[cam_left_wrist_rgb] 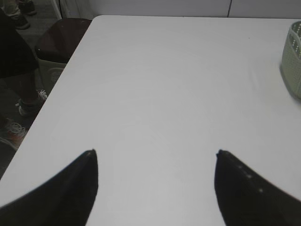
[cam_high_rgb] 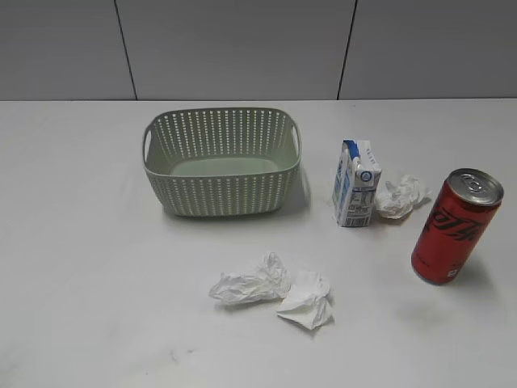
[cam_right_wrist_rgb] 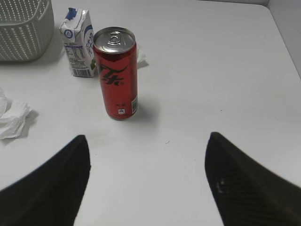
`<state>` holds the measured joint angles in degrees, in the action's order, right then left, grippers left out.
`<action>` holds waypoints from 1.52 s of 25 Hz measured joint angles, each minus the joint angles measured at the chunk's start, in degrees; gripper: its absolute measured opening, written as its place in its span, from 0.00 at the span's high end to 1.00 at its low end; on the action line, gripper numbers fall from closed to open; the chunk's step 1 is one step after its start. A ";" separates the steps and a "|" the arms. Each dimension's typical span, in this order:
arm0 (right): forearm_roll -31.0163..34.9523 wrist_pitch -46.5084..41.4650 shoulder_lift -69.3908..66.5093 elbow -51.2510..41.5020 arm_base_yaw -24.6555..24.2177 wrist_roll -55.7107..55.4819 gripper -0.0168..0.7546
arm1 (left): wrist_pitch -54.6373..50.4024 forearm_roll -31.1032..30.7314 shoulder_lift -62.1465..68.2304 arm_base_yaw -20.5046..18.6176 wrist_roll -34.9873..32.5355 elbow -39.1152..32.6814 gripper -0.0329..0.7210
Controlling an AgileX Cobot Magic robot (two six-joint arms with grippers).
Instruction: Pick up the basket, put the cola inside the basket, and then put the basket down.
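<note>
So far nothing is lifted: the basket (cam_high_rgb: 222, 162) sits flat and empty on the tabletop (cam_high_rgb: 97, 267), toward the back and left of centre, its open top facing up, which leaves both end handles free for a grasp. It is pale sage-green, rectangular with rounded corners and slotted walls. The cola (cam_high_rgb: 456, 226) stands upright well apart from it on the right, a slim red can with dark script and a silver top (the pull-tab looks unopened). Between them stands a small white-and-blue carton (cam_high_rgb: 355, 183) with a crumpled tissue (cam_high_rgb: 401, 196) just beside it; more crumpled paper (cam_high_rgb: 275, 288) lies nearer the front. The left tool (cam_left_wrist_rgb: 155, 153) is spread over bare tabletop, the right tool (cam_right_wrist_rgb: 148, 136) spread too, facing the cola.
</note>
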<state>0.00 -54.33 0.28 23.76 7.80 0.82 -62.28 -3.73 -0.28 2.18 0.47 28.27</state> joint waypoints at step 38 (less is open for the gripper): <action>-0.44 0.00 0.00 0.00 0.00 0.00 0.22 | 5.01 8.76 52.16 10.23 -0.02 21.50 0.23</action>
<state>-0.44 -54.33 0.28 23.76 7.80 0.82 -57.26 5.03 51.87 12.41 0.45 49.77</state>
